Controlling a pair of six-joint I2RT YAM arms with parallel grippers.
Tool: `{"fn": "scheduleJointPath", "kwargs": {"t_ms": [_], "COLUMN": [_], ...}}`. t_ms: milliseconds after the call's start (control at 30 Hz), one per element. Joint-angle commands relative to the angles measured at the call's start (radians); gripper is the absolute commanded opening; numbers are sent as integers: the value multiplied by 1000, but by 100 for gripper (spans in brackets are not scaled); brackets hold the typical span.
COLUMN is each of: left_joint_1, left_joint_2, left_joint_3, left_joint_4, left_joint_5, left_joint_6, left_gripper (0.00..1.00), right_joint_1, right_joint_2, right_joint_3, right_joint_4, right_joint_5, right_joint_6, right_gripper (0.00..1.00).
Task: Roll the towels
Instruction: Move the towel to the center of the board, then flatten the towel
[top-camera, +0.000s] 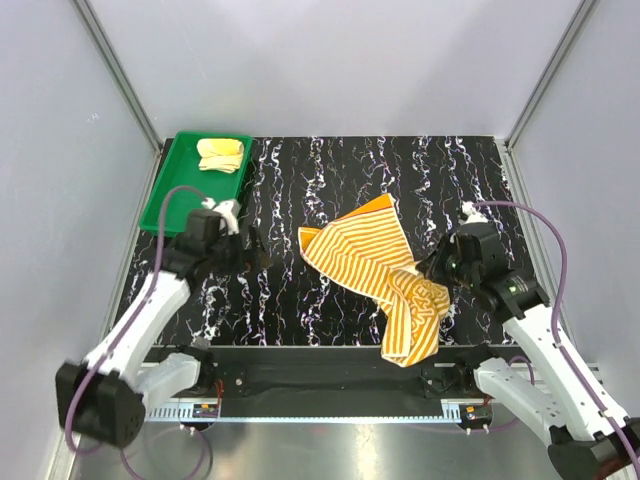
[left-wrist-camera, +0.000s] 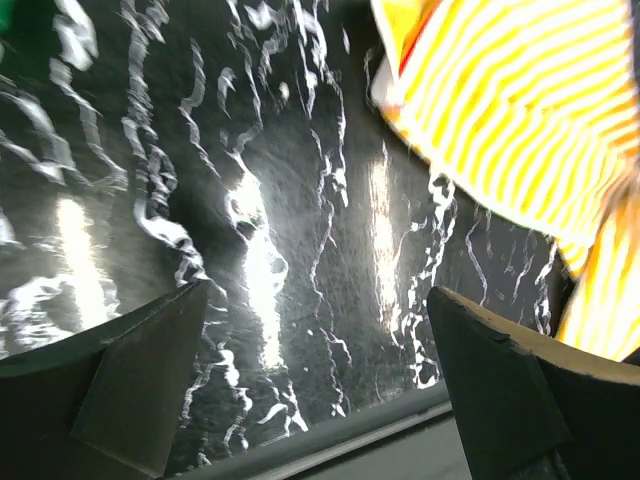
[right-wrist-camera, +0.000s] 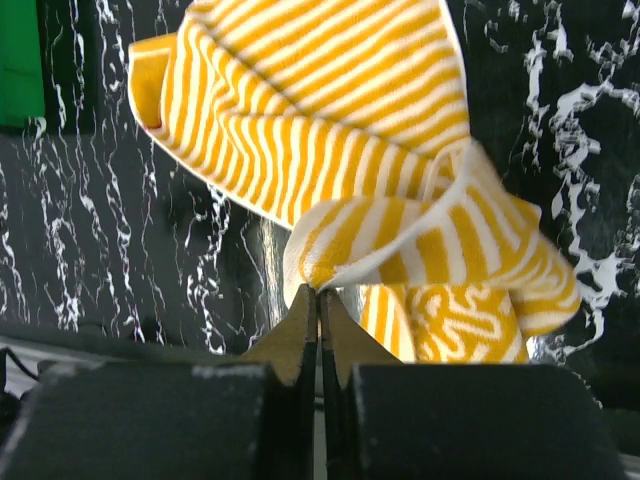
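The overhead view was bright and evenly lit, with diffuse light falling from above. The pale walls (top-camera: 330, 60) were washed almost white, and only soft, faint shadows lay on the glossy black bench (top-camera: 330, 170).

In the left wrist view, harsh white glare streaked the bench. The striped towel (left-wrist-camera: 520, 100) was overexposed and smeared with blur, and the left gripper (left-wrist-camera: 318, 310) showed as dark, soft-edged shapes.

The right wrist view was sharper. The towel's stripes were crisp near the middle and softer toward the top, while the right gripper (right-wrist-camera: 319, 300) sat in deep shadow, close to the lens and out of focus.
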Motion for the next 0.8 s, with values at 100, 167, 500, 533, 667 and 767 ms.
{"fn": "scheduleJointPath", "kwargs": {"t_ms": [100, 167, 500, 533, 667, 767], "left_joint_1": [-175, -196, -201, -202, -204, -202], "left_joint_2": [253, 328, 708, 753, 862, 934], "left_joint_3": [133, 168, 395, 411, 510, 579], "left_joint_4": [92, 124, 194, 201, 198, 193], "left_joint_5": [-154, -170, -166, -158, -153, -133], "left_joint_6": [-60, -82, -116, -117, -128, -133], "left_gripper": [99, 99, 99, 99, 96, 88], "right_joint_1": [-2, -2, -1, -2, -2, 0], "right_joint_2": [-124, -118, -144, -145, -142, -142], "right_joint_3": [-18, -9, -50, -53, -61, -64], "right_joint_4": [31, 16, 20, 23, 28, 25], "right_joint_5": [-65, -70, -110, -122, -140, -144], "right_joint_6": [13, -7, -1, 1, 2, -1], "right_gripper": [0, 0, 0, 0, 0, 0]}}
